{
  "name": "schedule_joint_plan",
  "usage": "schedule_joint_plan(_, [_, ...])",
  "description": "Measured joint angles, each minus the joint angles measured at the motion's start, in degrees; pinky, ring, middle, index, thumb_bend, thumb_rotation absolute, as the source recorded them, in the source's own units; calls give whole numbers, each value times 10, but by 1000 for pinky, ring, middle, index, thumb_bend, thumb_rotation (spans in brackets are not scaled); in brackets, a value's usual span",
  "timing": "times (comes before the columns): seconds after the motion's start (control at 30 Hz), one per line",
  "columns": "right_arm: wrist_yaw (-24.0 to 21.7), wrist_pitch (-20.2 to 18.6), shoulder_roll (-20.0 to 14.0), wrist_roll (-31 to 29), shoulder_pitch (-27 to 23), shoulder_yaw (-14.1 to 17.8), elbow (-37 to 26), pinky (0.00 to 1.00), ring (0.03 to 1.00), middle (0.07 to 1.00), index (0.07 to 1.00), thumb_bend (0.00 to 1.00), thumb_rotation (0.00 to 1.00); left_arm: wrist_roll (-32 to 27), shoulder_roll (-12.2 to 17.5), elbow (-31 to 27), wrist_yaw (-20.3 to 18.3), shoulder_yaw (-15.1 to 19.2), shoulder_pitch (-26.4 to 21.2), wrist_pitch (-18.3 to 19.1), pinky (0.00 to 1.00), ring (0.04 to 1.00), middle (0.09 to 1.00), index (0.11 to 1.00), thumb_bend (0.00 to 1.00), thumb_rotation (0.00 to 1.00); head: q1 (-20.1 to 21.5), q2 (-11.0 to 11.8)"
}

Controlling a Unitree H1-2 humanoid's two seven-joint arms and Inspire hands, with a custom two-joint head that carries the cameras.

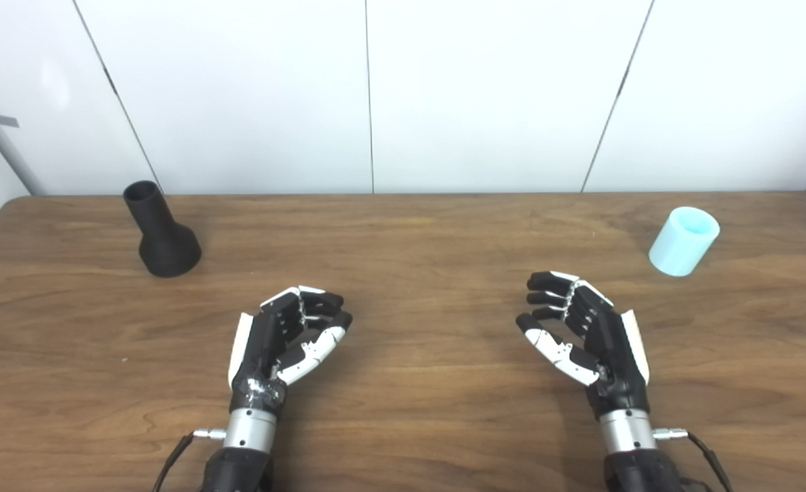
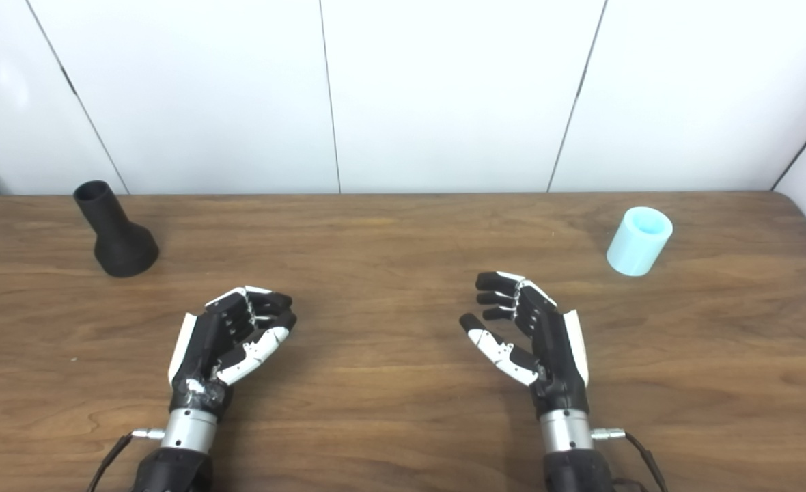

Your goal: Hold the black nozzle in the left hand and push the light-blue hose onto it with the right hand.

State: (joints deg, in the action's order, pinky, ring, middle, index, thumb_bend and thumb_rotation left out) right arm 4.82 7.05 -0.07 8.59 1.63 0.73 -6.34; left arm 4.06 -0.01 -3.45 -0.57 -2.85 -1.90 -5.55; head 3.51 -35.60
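Near edge: left hand (image 1: pixel 287 338) & right hand (image 1: pixel 584 335) are held over the tabletop (image 1: pixel 417 260), fingers loosely curled, nothing gripped. Far L: black nozzle (image 1: pixel 160 232), upright, best taken by its neck. Far R: light-blue hose (image 1: pixel 684 240), side grip advised.

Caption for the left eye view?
Both robot hands, left and right, empty above table; nozzle far left, hose far right.

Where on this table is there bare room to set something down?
Bare wood runs between the black funnel-shaped nozzle at far left and the light-blue cylindrical hose piece at far right, and also between the left hand and right hand. Nowhere looks crowded.
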Motion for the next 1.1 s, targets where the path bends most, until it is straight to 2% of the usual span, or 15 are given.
schedule_joint_plan(0.1, [0,-2,0,2,-1,1,0,565,651,679,646,305,200,1,0,0,1,1,0,0,525,600,615,495,481,71,1,0])
schedule_joint_plan(0.57, [7,-18,0,1,-7,12,0,569,640,664,637,319,155,4,-1,4,12,10,-3,-6,513,586,601,494,481,71,1,-2])
schedule_joint_plan(0.7, [7,-19,0,-1,-7,12,2,572,644,668,640,320,177,6,-1,4,19,15,-3,-6,467,538,561,491,487,65,-1,3])
schedule_joint_plan(0.77, [7,-19,1,0,-8,12,3,569,642,665,638,315,161,7,-2,3,26,24,-3,-7,417,476,504,486,496,61,-2,4])
schedule_joint_plan(0.9, [7,-18,0,-1,-8,13,4,566,643,669,639,318,181,18,-1,2,56,57,-4,-28,382,433,474,486,503,59,-46,7])
schedule_joint_plan(1.03, [5,-17,-8,-8,-8,16,9,576,648,675,643,304,187,24,18,7,72,88,-13,-39,454,512,557,493,510,63,-97,13])
schedule_joint_plan(1.1, [0,-16,-14,-19,-8,18,12,581,650,673,643,296,146,30,32,16,82,104,-21,-41,502,552,593,494,514,63,-110,16])
